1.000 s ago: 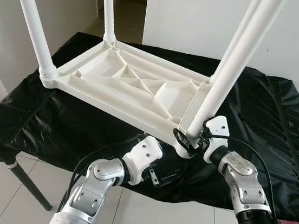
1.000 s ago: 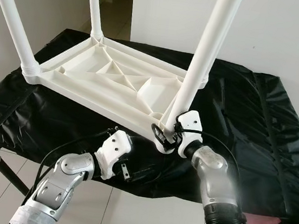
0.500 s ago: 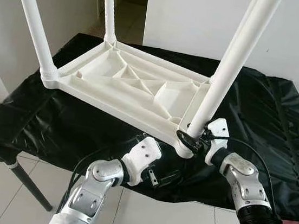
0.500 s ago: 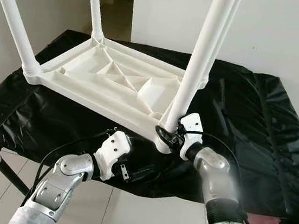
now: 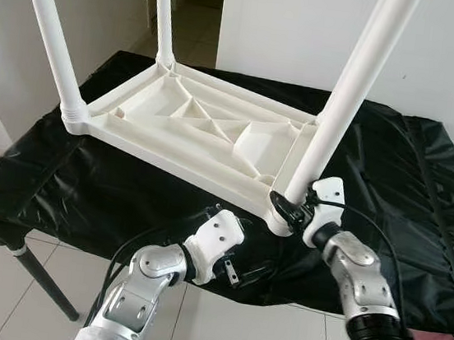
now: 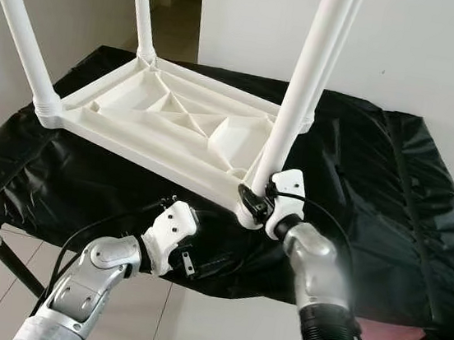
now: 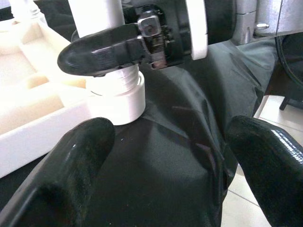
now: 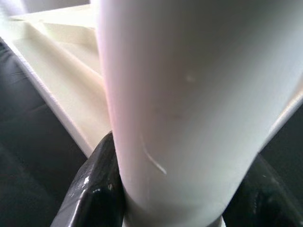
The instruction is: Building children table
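Right tool (image 5: 282,210) clamps table leg (image 5: 348,98) at its socket, fingertips hidden; left tool (image 5: 235,272) parted.

Left fingers (image 7: 75,165) spread — right fingers (image 8: 97,184) clamped

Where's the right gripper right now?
The right gripper is clamped round the base of the near-right table leg, at the corner socket of the upturned white tabletop.
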`<state>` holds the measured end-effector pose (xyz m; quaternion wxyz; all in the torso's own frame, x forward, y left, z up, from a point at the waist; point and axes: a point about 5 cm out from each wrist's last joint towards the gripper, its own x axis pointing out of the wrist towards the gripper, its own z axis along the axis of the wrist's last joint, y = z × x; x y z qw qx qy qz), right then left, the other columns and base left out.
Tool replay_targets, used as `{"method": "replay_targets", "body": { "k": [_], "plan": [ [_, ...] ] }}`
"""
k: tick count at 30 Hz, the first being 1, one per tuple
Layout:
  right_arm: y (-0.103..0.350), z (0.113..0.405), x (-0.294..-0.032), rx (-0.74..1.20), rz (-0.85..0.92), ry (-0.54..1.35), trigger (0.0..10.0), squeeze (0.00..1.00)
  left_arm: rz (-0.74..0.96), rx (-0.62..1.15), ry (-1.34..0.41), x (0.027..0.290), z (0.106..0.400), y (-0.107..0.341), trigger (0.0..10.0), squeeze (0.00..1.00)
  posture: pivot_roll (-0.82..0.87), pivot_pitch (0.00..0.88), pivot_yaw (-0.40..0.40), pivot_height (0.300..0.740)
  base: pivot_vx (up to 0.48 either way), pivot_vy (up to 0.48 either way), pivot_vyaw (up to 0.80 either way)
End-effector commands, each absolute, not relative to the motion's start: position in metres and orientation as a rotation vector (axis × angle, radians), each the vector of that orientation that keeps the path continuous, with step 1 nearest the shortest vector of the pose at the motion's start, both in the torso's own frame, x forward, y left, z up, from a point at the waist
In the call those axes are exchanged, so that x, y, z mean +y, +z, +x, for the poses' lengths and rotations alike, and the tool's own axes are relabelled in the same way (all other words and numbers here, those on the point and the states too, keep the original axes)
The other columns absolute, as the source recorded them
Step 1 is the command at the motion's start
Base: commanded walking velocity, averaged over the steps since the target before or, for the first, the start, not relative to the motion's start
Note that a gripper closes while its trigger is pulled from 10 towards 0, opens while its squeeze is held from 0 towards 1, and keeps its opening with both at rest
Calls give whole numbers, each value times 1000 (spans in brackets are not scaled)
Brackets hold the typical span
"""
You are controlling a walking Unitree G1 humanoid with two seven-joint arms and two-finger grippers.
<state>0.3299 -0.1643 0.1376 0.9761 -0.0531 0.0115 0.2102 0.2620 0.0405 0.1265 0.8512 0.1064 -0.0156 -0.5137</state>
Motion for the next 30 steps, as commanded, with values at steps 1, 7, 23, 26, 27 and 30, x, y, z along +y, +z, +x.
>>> {"method": "replay_targets", "body": {
  "k": [1,7,23,26,27,30],
  "plan": [
    [142,328,-162,27,-95,346,10000,0,225,-51,-930,43,267,129,10000,0,-42,37,-14,740,0,0,0],
    [146,323,-153,19,-66,330,10000,0,225,-49,-933,43,266,129,10000,0,-44,40,-12,740,0,0,0],
    [140,295,-134,27,59,-149,10000,0,213,-46,-914,45,266,129,10000,0,-37,55,-15,740,0,0,0],
    [142,295,-137,28,57,-153,10000,0,215,-45,-914,46,266,129,10000,0,-39,58,-14,740,0,0,0],
    [143,295,-138,25,51,-152,10000,0,217,-46,-913,46,267,129,10000,0,-40,58,-14,740,0,0,0],
    [144,295,-138,24,47,-152,10000,0,219,-46,-913,46,267,130,10000,0,-40,58,-14,740,0,0,0]
  ]
}}
